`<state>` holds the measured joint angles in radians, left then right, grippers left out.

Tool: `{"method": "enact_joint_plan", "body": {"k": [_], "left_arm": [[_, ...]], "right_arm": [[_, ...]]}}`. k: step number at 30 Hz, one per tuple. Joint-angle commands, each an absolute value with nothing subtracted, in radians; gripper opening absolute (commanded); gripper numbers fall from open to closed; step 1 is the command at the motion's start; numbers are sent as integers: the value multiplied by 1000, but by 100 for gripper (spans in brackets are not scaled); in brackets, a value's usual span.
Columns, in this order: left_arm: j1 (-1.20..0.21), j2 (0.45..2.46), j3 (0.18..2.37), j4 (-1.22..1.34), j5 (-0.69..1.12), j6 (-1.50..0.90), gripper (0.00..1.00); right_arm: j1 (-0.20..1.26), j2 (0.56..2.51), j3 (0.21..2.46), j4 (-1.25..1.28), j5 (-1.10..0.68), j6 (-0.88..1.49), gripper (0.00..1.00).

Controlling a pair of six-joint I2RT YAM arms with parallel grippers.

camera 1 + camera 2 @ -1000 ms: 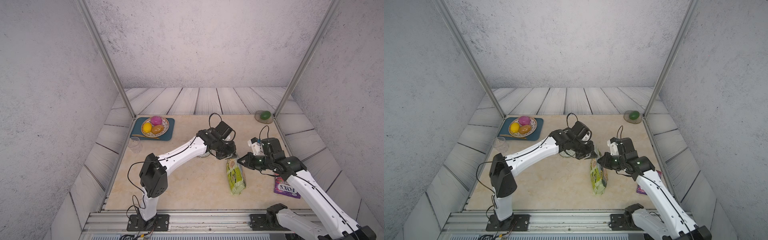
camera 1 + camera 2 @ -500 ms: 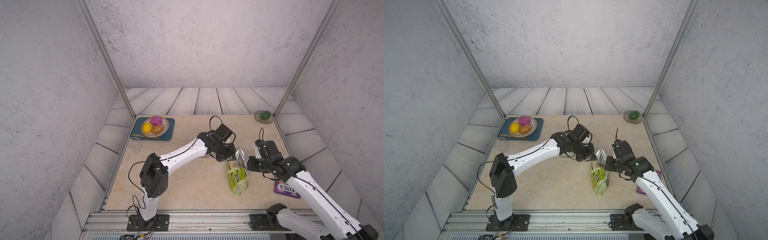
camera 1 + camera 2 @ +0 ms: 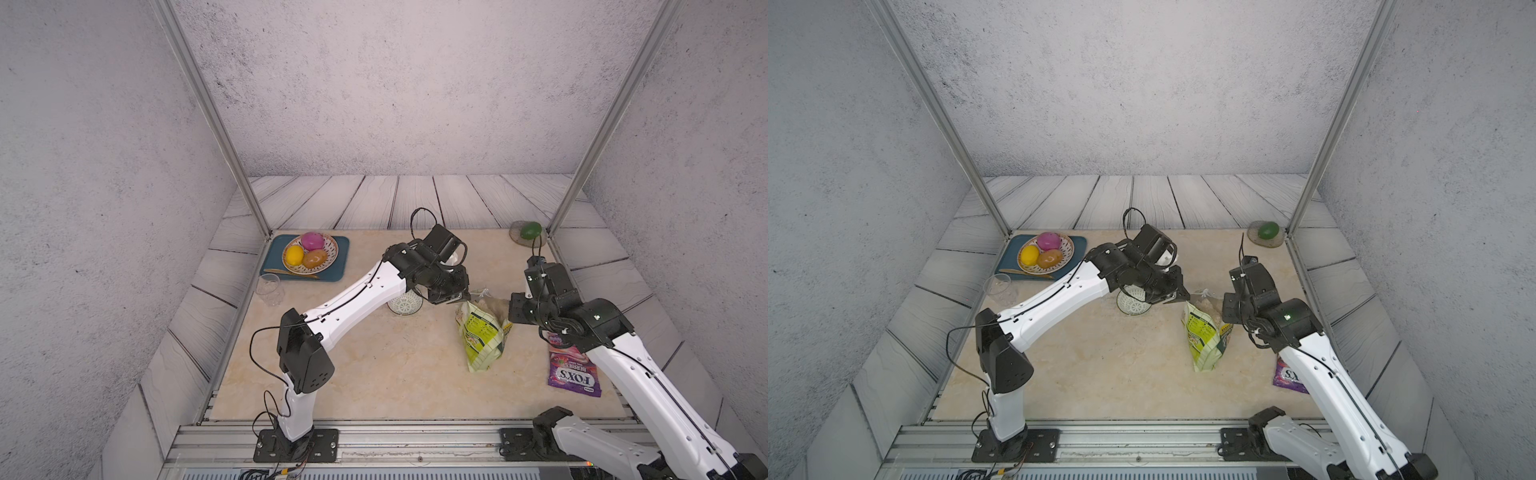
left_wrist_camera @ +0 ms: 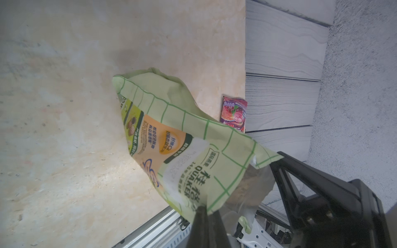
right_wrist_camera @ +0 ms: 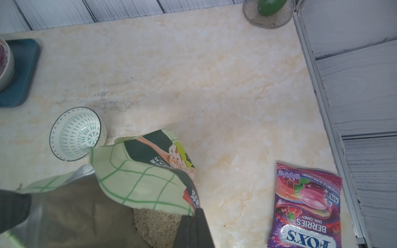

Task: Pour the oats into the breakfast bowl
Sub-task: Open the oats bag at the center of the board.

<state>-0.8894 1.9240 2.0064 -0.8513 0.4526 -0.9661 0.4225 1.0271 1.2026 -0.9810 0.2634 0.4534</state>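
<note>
An oat bag [image 3: 482, 332], its mouth pinched at opposite edges by the closed left gripper [image 3: 462, 296] and closed right gripper [image 3: 512, 312], hangs in the air beside the empty breakfast bowl [image 3: 404, 303]; it is best lifted evenly and tipped slowly so the oats [image 5: 156, 223] are kept inside the rim.

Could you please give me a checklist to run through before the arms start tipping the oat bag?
1. Left gripper shut on rim of oat bag: ok.
2. Right gripper shut on the opposite rim: ok.
3. Bag mouth open, oats showing inside: ok.
4. Breakfast bowl upright and empty: ok.
5. Bag mouth above bowl: not ok, beside it.
</note>
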Motion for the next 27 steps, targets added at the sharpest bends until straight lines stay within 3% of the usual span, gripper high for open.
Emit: {"method": "enact_joint_plan", "body": {"k": [1,12,24,25,27], "left_arm": [[-854,1937,2089,-883,443,-927,0],[-755,2102,2312,-961,431,-838,0],[-716,2156,2271,-907,489,-788,0],[-716,2157,2269,-906,492,-782,0],[-715,2157,2267,-910,496,-770,0]], "right_arm": [[417,1067,1245,-942,342,428,0],[289,1278,1347,-737,249,373,0],[172,1364,1311,-613,34,408,0],[173,1349,1302,-613,22,406,8],[171,1307,1277,-611,-4,406,34]]}}
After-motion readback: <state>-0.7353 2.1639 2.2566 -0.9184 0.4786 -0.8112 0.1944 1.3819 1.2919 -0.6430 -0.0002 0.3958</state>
